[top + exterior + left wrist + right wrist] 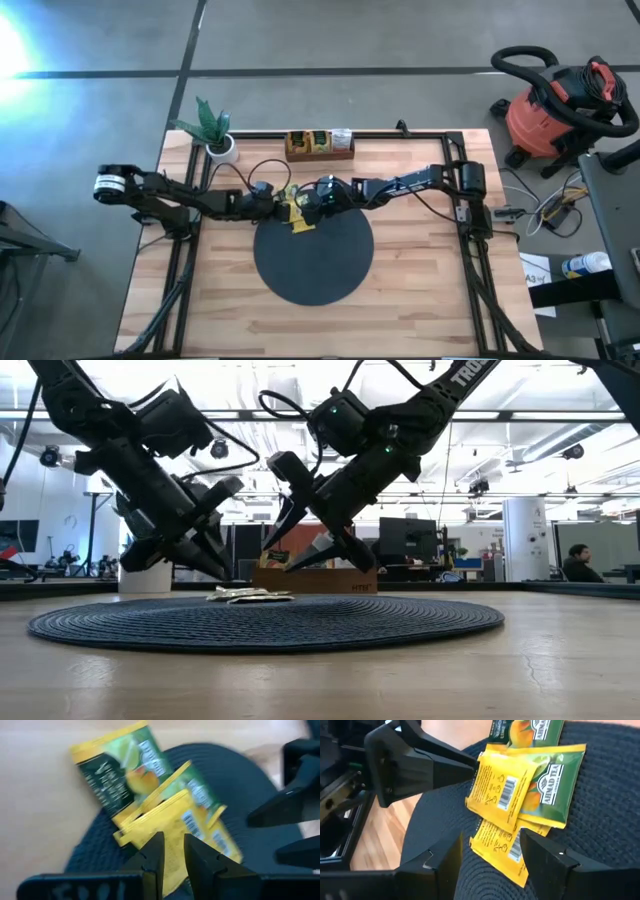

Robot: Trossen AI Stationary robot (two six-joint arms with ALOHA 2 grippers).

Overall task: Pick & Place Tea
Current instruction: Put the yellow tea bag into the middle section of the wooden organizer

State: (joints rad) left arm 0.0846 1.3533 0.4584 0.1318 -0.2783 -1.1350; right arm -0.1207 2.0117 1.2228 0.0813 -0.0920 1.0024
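A small heap of tea packets, yellow and green, lies overlapped on the far left rim of the black round mat. One packet reaches past the rim onto the wood. My left gripper slants down at the heap from the table's left, just above it, its fingers a narrow gap apart with nothing between them. My right gripper slants down from the right, about half open, with a finger on either side of the heap. In the low view it hangs above the packets.
A brown wooden tray with packets stands at the table's far edge, and a potted plant at the far left corner. The two grippers are close together over the mat's far left rim. The mat's near and right parts lie bare.
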